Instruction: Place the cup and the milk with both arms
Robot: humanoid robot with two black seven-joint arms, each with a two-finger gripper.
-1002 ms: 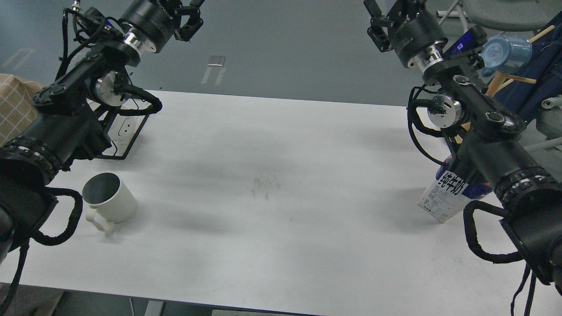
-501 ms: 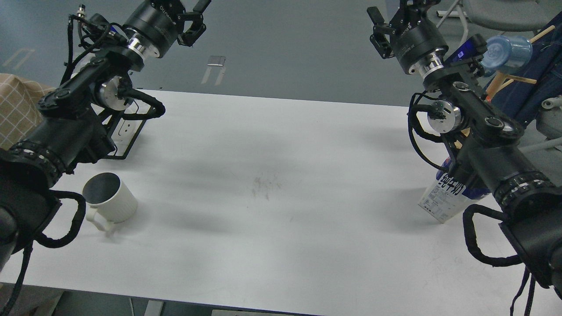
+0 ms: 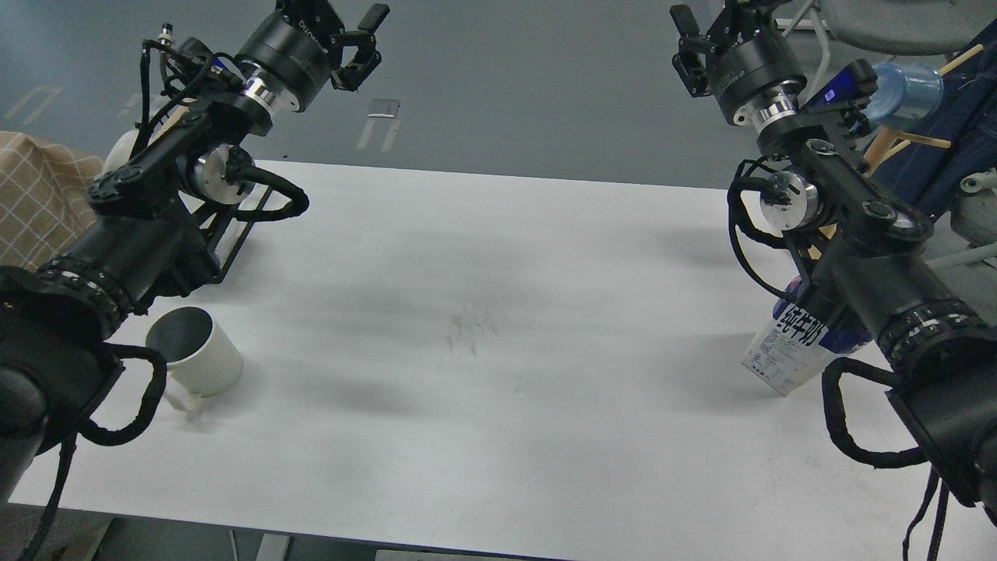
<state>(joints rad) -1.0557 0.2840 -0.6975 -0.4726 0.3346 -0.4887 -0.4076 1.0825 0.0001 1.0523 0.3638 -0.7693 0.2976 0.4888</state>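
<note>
The white surface (image 3: 483,327) fills most of the view. The cup (image 3: 195,358) stands upright on it at about 9 o'clock from the surface's middle, near the left edge, its dark inside showing and its small handle pointing toward the near edge. A loop of black cable from the left arm crosses just in front of the handle.

The milk (image 3: 790,347) stands at about 3 o'clock, near the right edge, with its white lower part and blue printed characters in sight; the right arm's forearm covers its top, so the cap cannot be seen.

The left gripper (image 3: 354,35) hangs at about 11 o'clock, past the far edge of the surface and over the grey floor, well apart from the cup. Its fingers (image 3: 375,17) are spread apart with nothing between them.

The right gripper (image 3: 713,19) hangs at about 1 o'clock, also beyond the far edge and well apart from the milk. One finger (image 3: 684,22) shows at the left of the wrist, the rest runs out of the top of the view, so I cannot tell how wide they stand.

A black frame (image 3: 234,241) lies on the surface at about 10 o'clock, partly under the left arm. A blue cup (image 3: 903,86) sits off the surface at the far right.
</note>
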